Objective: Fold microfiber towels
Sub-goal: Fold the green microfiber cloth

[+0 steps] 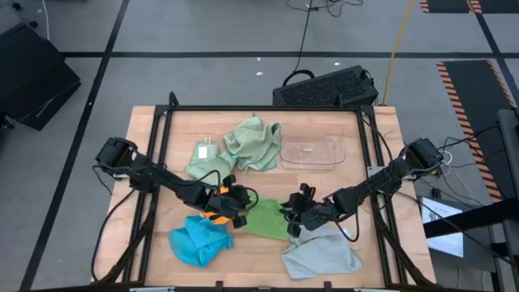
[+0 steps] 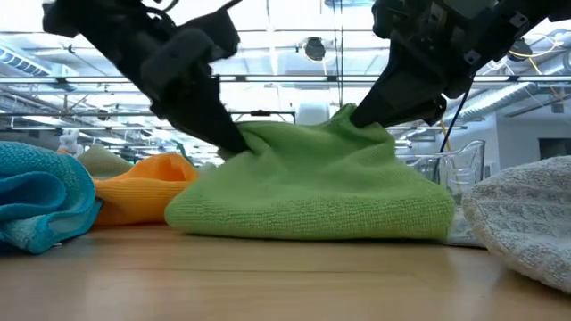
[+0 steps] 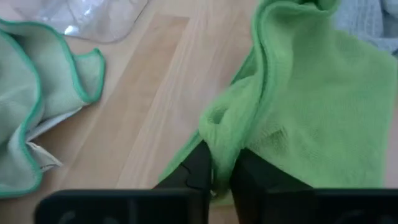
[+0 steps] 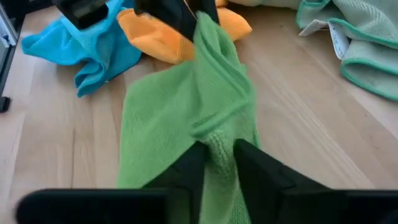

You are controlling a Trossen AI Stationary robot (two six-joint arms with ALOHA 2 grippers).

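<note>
The bright green towel (image 1: 264,219) lies bunched on the table's middle near side, and its underside (image 2: 312,223) rests on the wood. My left gripper (image 3: 221,171) is at its left upper edge and my right gripper (image 4: 217,160) at its right upper edge, each shut on cloth. An orange towel (image 1: 217,203) lies under my left arm. A blue towel (image 1: 197,241) lies at the near left and a grey one (image 1: 320,253) at the near right. Two pale sage towels (image 1: 209,162) (image 1: 255,142) lie farther back. My left gripper pinches a bunched ridge of the green towel's left edge (image 3: 217,134) between its two fingers, slanting down from the table's left. One layer or several, I cannot tell. The pinched ridge stands a little above the rest, which lies on the table. My right gripper pinches a gathered ridge at the green towel's right edge (image 4: 214,134) between its two fingers, slanting down from the table's right. The cloth runs slack from there toward my left gripper (image 4: 186,18). The towel's body lies on the table.
A clear shallow plastic tray (image 1: 312,150) stands at the far right of the board. A black keyboard-like object (image 1: 324,88) lies beyond the far edge. Bare wood shows between the green towel and the sage towels.
</note>
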